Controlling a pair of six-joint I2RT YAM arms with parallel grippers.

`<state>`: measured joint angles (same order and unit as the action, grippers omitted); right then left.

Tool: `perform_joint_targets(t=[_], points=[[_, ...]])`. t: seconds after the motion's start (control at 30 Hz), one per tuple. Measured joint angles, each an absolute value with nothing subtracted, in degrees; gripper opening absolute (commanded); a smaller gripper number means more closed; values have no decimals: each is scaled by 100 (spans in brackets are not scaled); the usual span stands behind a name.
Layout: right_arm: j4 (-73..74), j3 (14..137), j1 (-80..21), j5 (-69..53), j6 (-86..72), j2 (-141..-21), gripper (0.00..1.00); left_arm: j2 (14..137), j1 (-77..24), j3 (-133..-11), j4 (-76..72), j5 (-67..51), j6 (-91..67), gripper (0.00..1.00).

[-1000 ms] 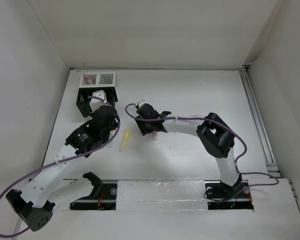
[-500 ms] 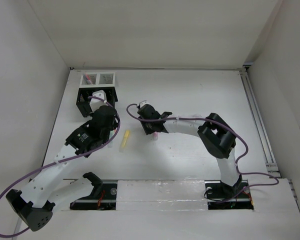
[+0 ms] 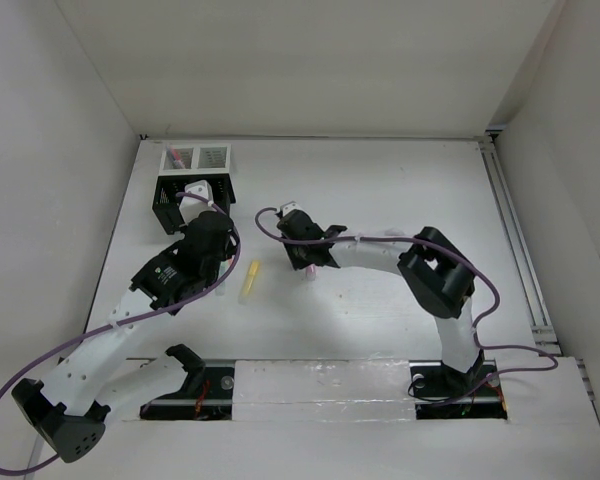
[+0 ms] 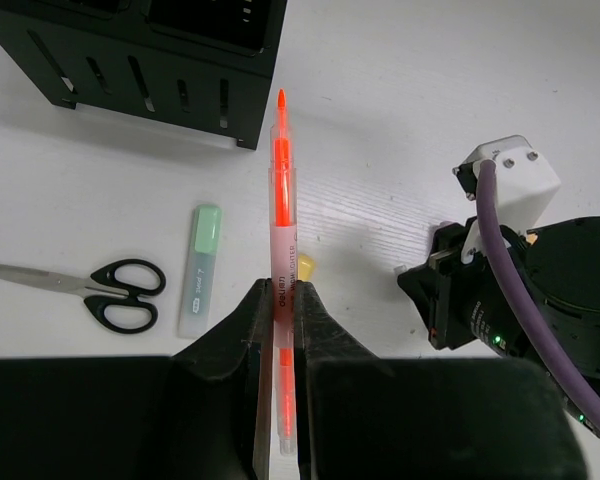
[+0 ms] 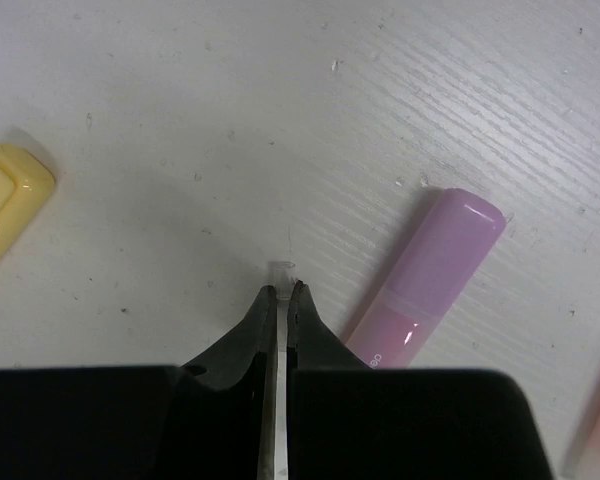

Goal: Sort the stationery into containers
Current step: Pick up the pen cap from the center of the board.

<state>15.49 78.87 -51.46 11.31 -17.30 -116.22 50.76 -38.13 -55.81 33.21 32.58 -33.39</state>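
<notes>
**Two organisers at the far left, one pen clamped, one marker beside closed jaws**

The white mesh organiser [image 3: 212,157] stands at the table's far left edge, with the black organiser [image 3: 166,203] just in front of it. Each has two square compartments. A pink-red pen [image 3: 178,158] leans in the white one's left compartment; what its right compartment holds cannot be told. The left arm's wrist covers much of the black organiser from above, so its contents are hidden.

The left wrist camera shows what the top view hides. The left gripper [image 4: 282,288] is clamped on one orange pen [image 4: 281,180], tip pointing toward the black organiser's near corner. One green marker [image 4: 200,270] and one pair of black-handled scissors [image 4: 105,293] lie on the table beside it.

The right wrist view shows the right gripper [image 5: 281,290] with its jaws together, low over the table. One purple marker [image 5: 435,265] lies just to their right, not between them. A tiny pale stub sits at the tips, too small to name. One yellow marker [image 5: 5,195] lies well to the left.
</notes>
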Motion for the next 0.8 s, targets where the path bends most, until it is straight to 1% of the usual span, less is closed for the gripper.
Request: perform_joint_targets(t=[0.23,0.43,0.57,0.7,0.8], points=[[1413,7461,-5144,801,-1728,-11279,0,5046,-3811,-5581,3312,3218,-3323,0],[950,6801,-5144,480,-1575,-10082,0,4670,-3811,-5446,3087,2738,-3059,0],[51,6539,-5092,290,-1483,-9050,0,4539,-3811,-5387,2873,2200,-2805,0],[-1304,6020,-4840,143,-1667,-8090,0,4390,-3813,-5266,2552,1278,-2456,0],[-2432,5518,-4584,119,-2049,-7599,0,4125,-3813,-5148,2331,456,-2182,0]])
